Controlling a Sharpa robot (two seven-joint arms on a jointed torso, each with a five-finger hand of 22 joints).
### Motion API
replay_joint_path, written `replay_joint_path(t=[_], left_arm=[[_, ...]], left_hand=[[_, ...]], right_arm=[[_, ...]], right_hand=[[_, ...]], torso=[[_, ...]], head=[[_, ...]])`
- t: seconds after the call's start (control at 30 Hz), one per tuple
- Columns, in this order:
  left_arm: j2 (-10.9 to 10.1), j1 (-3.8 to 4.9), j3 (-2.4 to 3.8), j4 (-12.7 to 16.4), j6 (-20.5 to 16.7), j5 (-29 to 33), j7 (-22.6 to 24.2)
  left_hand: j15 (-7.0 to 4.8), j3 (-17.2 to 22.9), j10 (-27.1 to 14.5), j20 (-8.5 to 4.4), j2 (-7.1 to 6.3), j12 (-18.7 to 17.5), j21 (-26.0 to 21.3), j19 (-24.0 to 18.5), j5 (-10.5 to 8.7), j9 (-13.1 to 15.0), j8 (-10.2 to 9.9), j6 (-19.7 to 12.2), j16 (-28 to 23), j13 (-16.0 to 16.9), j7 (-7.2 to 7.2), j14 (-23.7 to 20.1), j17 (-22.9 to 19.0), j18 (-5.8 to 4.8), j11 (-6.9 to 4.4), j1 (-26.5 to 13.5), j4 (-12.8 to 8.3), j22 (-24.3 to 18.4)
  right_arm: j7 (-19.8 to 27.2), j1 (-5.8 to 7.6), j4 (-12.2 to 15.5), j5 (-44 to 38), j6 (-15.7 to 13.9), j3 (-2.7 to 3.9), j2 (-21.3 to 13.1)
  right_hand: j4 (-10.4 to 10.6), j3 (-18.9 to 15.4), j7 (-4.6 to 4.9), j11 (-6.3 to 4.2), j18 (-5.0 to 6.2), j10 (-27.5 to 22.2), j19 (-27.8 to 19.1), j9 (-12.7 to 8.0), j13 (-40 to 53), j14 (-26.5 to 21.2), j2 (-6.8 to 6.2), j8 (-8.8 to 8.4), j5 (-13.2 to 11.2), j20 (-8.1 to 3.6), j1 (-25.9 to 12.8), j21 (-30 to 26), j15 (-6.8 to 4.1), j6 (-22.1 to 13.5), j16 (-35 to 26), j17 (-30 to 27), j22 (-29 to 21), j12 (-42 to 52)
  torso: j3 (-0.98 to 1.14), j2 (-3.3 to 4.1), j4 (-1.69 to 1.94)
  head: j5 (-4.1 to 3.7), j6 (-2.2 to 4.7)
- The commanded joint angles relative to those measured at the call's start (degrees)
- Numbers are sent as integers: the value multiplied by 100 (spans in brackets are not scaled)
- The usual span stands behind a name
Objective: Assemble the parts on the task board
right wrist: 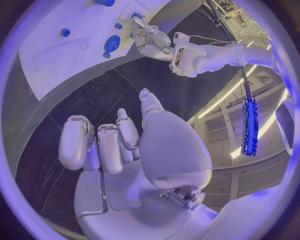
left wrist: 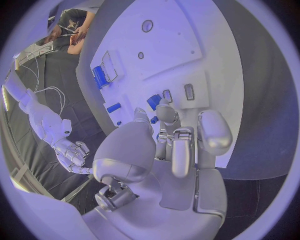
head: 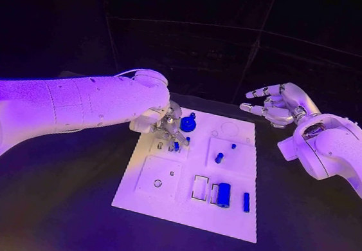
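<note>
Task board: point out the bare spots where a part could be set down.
Task board: near edge is bare below the blue cylinder, and the far right corner is nearly so. Crowded at the far left, where the left hand works beside the blue knob.

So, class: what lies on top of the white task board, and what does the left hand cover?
On the task board lie a blue cylinder, a thin blue pin and a blue knob. The left hand hangs over the board's far left part, hiding what is beneath.
</note>
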Motion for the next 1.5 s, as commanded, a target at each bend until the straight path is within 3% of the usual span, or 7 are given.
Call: replay_joint_path(t=[0.03,0.93,1.27,1.5], left_arm=[[12,4,-1,-4,104,-32,-39],[71,-20,-14,-73,122,-31,-44],[86,-22,-15,-68,87,-31,-45],[91,-22,-15,-71,76,-31,-45]], left_hand=[[-18,-4,-22,15,9,39,25,-33,3,11,40,-40,18,9,17,596,1509,-69,12,65,-45,14],[-17,9,-21,19,29,56,40,-42,3,54,44,-51,18,28,18,596,1509,-68,12,178,-113,35],[-13,167,-32,27,140,68,58,-68,4,151,49,-75,18,45,25,596,1509,-66,17,562,-407,70],[-11,184,-38,28,153,58,56,-74,4,161,49,-79,18,34,27,596,1509,-65,19,589,-435,68]], right_arm=[[35,13,1,16,-51,3,7],[25,13,-21,16,-40,3,32],[16,13,-36,16,-35,3,38],[10,13,-72,16,-30,3,41]], right_hand=[[-13,-36,-19,-3,104,-23,-17,-9,-5,256,55,22,28,-8,8,-29,-44,8,-30,-7,-8,-19],[-13,-36,-19,-3,104,-23,-17,-9,-5,256,55,22,28,-8,8,-29,-44,8,-30,-7,-8,-19],[-20,-34,-21,-4,104,-23,-13,-9,-9,258,66,25,47,-10,25,-31,-46,8,-33,-8,-7,-20],[-20,-34,-21,-4,104,-23,-13,-9,-9,258,66,25,47,-10,25,-31,-46,8,-33,-8,-7,-20]], torso=[[1,2,2],[-3,5,-1],[-4,7,1],[-4,4,5]], head=[[-1,-7],[-3,-24],[-10,-47],[-12,-59]])
